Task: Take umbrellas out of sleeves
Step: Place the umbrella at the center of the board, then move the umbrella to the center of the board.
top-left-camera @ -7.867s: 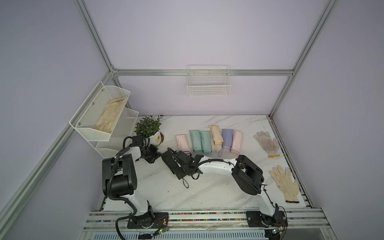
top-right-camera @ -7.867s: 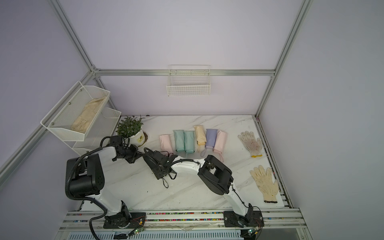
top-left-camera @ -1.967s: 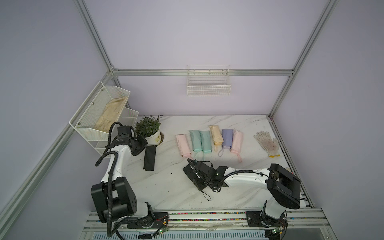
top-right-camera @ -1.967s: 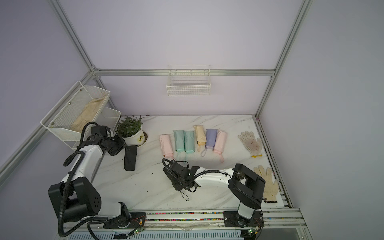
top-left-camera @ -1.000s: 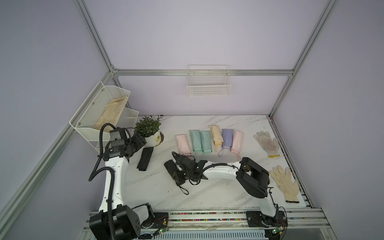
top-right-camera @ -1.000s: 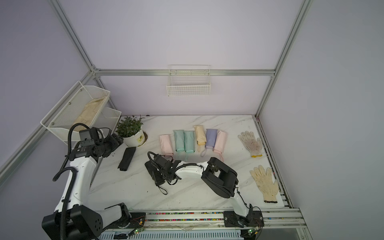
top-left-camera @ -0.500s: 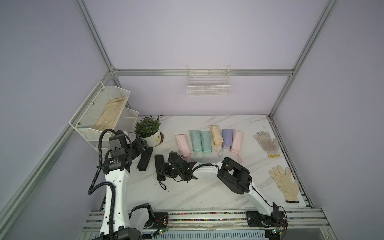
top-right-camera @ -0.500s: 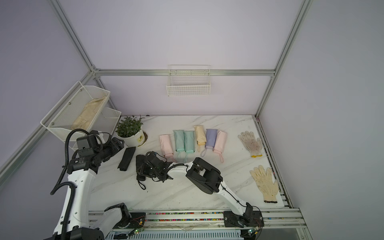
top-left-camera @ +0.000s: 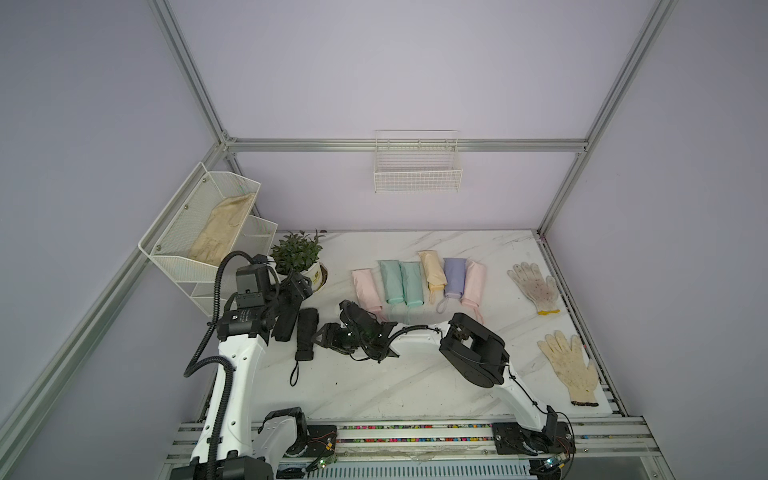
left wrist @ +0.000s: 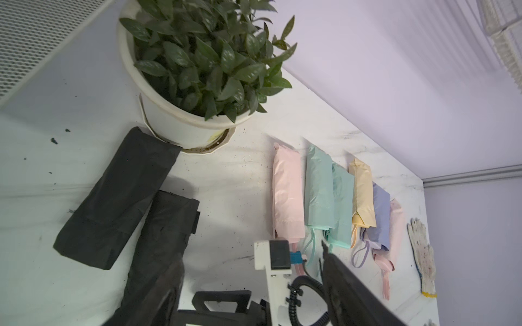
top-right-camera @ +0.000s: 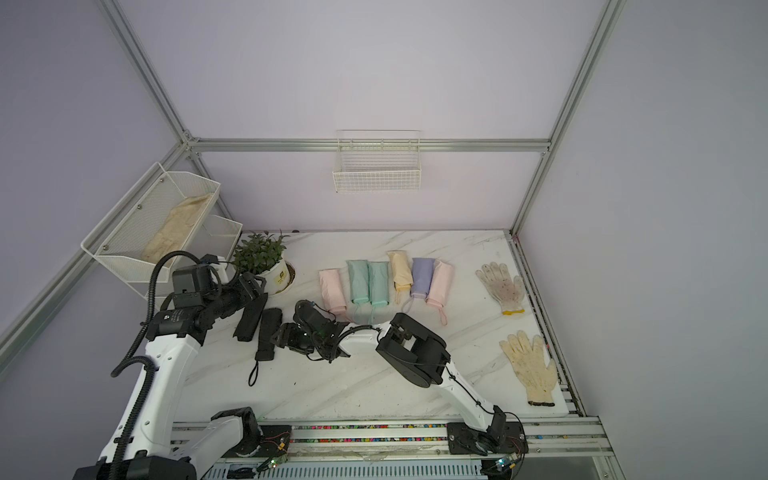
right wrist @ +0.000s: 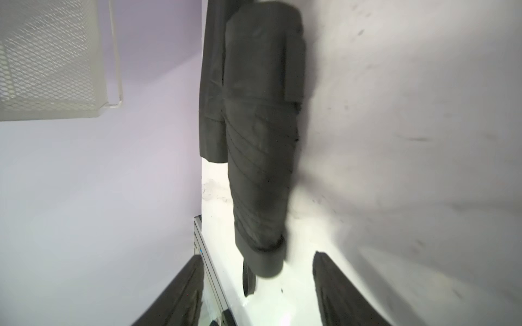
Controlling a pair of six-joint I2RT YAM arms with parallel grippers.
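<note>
The black umbrella point(top-left-camera: 305, 334) lies on the marble table point(top-left-camera: 374, 386) at the left, its wrist loop trailing toward the front. The flat black sleeve point(top-left-camera: 286, 322) lies empty right beside it. In the right wrist view the umbrella point(right wrist: 260, 169) and sleeve point(right wrist: 211, 84) lie side by side. My right gripper point(top-left-camera: 323, 333) point(right wrist: 257, 255) is open, with nothing between its fingertips. My left gripper point(top-left-camera: 300, 286) point(left wrist: 248, 282) hovers open and empty over the sleeve's far end. Several pastel umbrellas in sleeves point(top-left-camera: 411, 284) lie in a row behind.
A potted plant point(top-left-camera: 301, 257) stands just behind the sleeve. A white mesh shelf point(top-left-camera: 199, 232) holding a beige cloth hangs at the left. A wire basket point(top-left-camera: 417, 166) is on the back wall. Two knit gloves point(top-left-camera: 534, 286) point(top-left-camera: 571, 368) lie at the right.
My right gripper carried the black umbrella leftward to lie beside the sleeve, then let it go. The left arm rose well up.
</note>
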